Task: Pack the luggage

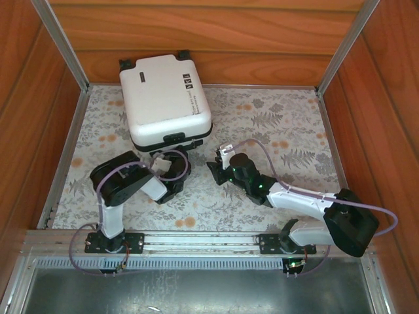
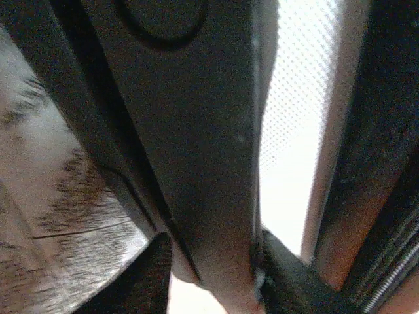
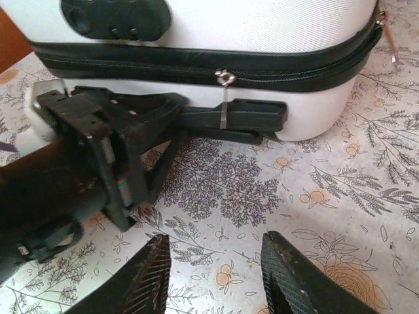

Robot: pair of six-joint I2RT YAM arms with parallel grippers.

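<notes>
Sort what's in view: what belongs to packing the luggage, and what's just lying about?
Job: white suitcase, zipper pull, left gripper at its near side, right gripper.
Just there: floral table cover, wooden walls.

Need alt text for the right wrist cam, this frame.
Closed white luggage lies on a floral tablecloth, a silver zipper pull hanging from its black zipper band. The left gripper reaches in at its lower shell; the right gripper is open in the foreground.
</notes>
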